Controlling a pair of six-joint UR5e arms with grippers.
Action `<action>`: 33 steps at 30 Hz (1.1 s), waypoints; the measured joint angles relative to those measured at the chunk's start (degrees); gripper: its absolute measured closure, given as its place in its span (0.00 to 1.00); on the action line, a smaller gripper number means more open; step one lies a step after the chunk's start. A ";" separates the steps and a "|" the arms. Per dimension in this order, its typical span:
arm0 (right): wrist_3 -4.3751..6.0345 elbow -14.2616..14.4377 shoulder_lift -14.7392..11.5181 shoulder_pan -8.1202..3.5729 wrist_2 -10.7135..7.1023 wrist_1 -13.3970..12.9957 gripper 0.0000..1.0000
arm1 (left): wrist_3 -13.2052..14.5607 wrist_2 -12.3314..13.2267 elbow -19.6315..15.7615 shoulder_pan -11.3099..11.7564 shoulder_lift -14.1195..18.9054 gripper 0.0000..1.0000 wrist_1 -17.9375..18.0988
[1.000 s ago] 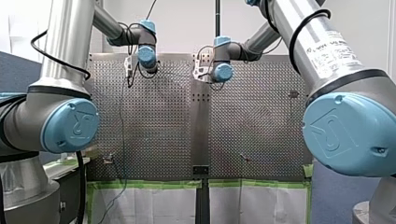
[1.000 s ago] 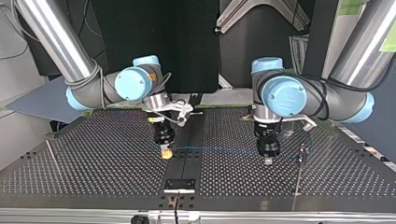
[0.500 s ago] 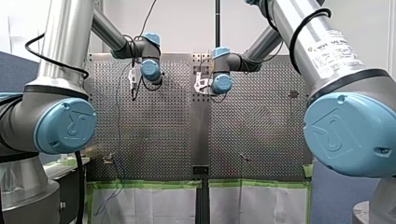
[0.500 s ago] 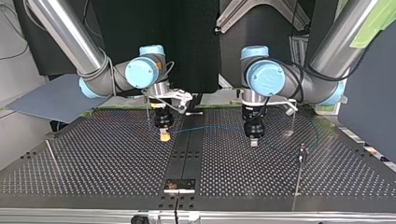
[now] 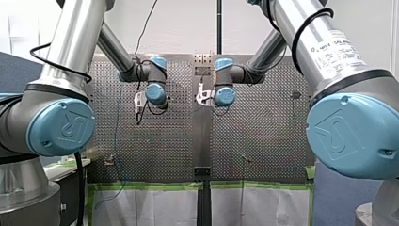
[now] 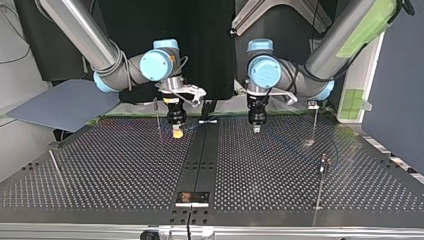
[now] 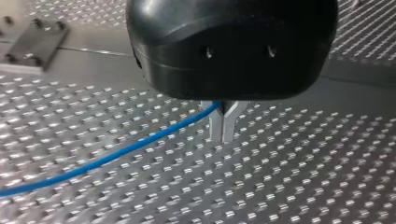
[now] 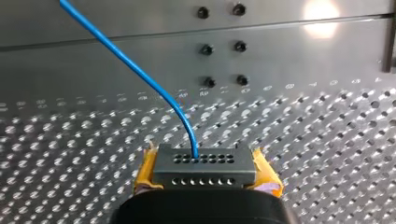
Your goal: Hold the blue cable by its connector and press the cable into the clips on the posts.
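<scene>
My right gripper (image 8: 205,173) pinches the connector (image 8: 204,163) between its yellow pads (image 8: 145,170). The cable (image 8: 140,74) comes out of the connector's top. My left gripper (image 7: 223,123) is squeezed tight on the cable. Both hang just over the table (image 6: 125,170), near its middle strip (image 6: 200,155).

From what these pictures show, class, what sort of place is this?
Probably a robotics lab bench: my right arm and my left arm reach over a perforated metal table fitted with thin posts, handling a blue cable.
</scene>
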 joint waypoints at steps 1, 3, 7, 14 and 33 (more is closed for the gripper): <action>-0.04 0.68 0.01 -0.08 0.12 -0.69 1.00 | 0.02 -0.10 -0.68 -0.18 -0.19 1.00 0.65; -0.03 1.70 0.04 -0.32 0.25 -1.69 1.00 | 0.07 -0.29 -1.65 -0.45 -0.58 1.00 1.66; -0.26 3.84 0.11 -1.08 0.94 -3.85 1.00 | 0.81 -0.53 -3.74 -1.18 -2.23 1.00 3.81; -0.65 7.30 2.30 -2.65 3.03 -7.30 1.00 | 0.33 -0.66 -4.86 -3.27 -6.05 1.00 7.71; 1.14 17.40 12.17 -7.72 3.68 -17.42 1.00 | -1.09 0.06 -5.00 -8.13 -14.02 1.00 16.51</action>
